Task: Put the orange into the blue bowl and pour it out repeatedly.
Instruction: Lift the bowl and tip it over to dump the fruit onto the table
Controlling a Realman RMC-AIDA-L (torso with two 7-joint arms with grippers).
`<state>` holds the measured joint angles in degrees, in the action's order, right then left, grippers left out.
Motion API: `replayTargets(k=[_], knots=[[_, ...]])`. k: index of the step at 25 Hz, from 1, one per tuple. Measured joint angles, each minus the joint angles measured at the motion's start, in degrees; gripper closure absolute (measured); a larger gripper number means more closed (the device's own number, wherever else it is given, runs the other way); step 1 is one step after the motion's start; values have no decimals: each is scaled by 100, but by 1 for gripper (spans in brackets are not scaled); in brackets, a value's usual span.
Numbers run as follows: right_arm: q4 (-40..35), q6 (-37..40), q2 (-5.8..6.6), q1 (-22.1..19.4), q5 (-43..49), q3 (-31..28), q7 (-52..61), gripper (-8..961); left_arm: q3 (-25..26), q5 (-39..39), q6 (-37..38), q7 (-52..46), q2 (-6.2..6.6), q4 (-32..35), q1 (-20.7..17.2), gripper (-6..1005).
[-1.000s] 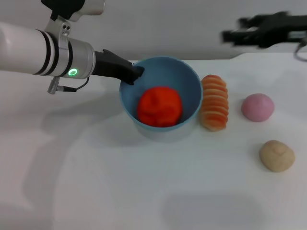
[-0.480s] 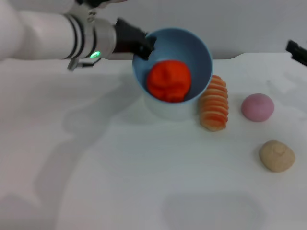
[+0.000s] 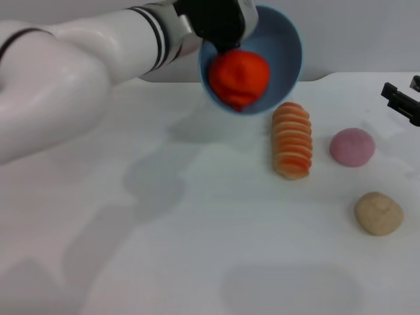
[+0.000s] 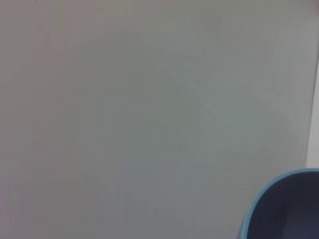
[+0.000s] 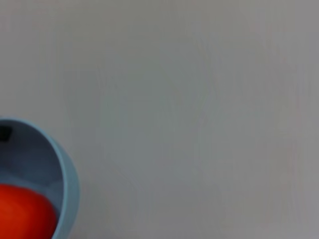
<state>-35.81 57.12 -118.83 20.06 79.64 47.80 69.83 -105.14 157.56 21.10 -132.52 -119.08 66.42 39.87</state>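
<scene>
Orange sits at the lower lip of the blue bowl, which I hold raised above the bench and tipped steeply, my left gripper clamped on its rim. Right of it lie a striped roll, pink ball and beige ball. My right gripper hangs at the far right, open.

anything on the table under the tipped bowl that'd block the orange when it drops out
Nothing visible does. The left gripper holds the blue bowl tilted, the orange at its lip; the striped roll lies just to the right.
</scene>
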Motion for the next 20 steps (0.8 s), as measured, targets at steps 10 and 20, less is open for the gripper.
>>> replayTargets(k=[10, 20], knots=[[16, -65, 0, 67, -63, 2, -6, 267, -672, 784, -1734, 1559, 2, 5, -546, 1000], [22, -116, 0, 217, -121, 2, 20, 267, -1327, 752, -3577, 3414, -1, -287, -1111, 1000]])
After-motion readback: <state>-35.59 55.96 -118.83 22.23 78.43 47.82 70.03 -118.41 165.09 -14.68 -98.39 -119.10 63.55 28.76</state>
